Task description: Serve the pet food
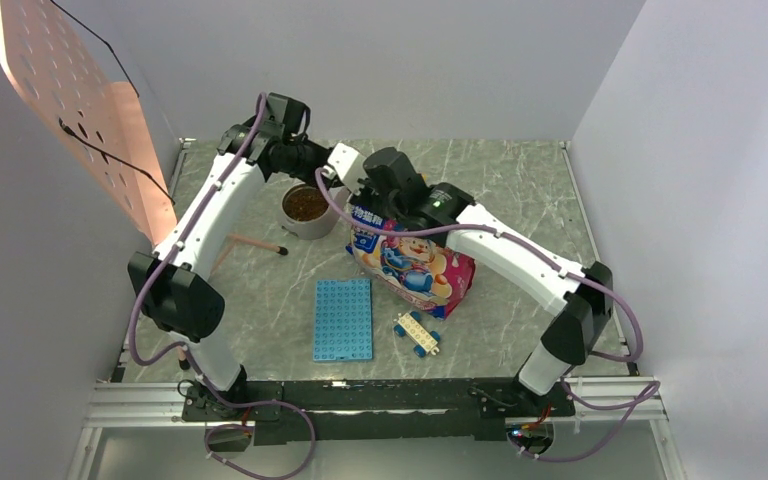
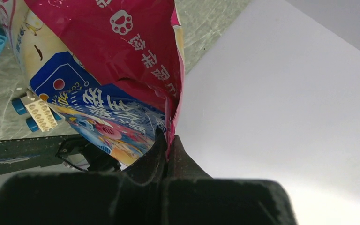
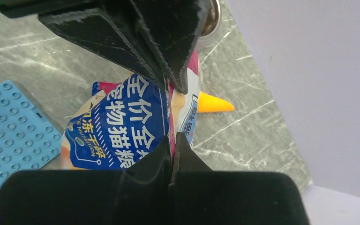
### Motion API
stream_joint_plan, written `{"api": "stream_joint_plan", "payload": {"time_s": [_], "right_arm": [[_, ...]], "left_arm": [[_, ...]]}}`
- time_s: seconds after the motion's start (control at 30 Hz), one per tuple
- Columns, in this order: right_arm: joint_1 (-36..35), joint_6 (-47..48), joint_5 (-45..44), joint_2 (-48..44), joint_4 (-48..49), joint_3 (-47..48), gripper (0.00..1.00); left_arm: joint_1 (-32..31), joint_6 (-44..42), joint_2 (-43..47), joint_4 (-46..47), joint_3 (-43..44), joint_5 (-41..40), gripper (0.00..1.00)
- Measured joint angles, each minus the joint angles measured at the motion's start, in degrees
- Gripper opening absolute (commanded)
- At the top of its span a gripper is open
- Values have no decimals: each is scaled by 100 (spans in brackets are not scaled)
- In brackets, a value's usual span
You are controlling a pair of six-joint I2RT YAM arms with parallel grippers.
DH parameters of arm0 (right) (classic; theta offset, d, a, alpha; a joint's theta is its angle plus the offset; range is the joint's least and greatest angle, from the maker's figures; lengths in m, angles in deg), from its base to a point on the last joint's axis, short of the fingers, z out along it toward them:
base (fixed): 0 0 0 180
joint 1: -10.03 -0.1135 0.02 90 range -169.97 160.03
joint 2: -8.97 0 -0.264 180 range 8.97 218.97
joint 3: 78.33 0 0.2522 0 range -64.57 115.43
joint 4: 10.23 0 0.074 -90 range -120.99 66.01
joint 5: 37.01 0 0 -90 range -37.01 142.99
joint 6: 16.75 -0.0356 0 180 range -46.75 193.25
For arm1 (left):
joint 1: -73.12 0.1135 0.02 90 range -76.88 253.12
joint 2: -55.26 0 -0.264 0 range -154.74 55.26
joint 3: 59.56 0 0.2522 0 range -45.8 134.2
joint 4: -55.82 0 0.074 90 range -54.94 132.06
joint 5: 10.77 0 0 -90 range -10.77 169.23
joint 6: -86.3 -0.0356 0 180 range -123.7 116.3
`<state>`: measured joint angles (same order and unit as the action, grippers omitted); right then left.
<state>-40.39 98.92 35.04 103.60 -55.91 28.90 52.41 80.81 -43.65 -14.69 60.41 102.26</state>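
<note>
**Your table by the numbers: the rig in twos, the rest in ones**

You are looking at two arms, the left arm (image 1: 210, 200) and the right arm (image 1: 520, 255), and two grippers, the left gripper (image 2: 168, 143) and the right gripper (image 3: 172, 143). Everything else comes singly:
- one pet food bag (image 1: 415, 262) at centre
- one steel bowl (image 1: 312, 228) at its 11 o'clock, holding one heap of kibble (image 1: 305, 203)
- one blue studded baseplate (image 1: 343, 318) at 7 o'clock
- one white toy brick car (image 1: 418, 333) at 6 o'clock
- one wooden stick (image 1: 255, 243) at 9 o'clock
- one yellow scoop (image 3: 213, 104), only its tip showing
- one perforated panel (image 1: 70, 90) far out at 10 o'clock
</note>
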Motion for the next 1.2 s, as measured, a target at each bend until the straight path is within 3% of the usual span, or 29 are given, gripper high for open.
{"api": "stream_joint_plan", "payload": {"time_s": [0.27,0.83,1.0,1.1,1.2], "right_arm": [[400,-501,802,-376,-118,-186,0],[310,-822,356,-719,-190,-603,0],[295,-863,184,-844,-332,-660,28],[319,-874,-33,-1051,-590,-660,31],[334,-907,-107,-1093,-743,-575,25]], "left_arm": [[-87,20,0,-11,48,260,0],[-201,20,22,190,-186,546,0],[-177,20,26,227,-197,525,0],[-44,22,28,205,-212,452,0],[20,24,55,205,-273,455,0]]}}
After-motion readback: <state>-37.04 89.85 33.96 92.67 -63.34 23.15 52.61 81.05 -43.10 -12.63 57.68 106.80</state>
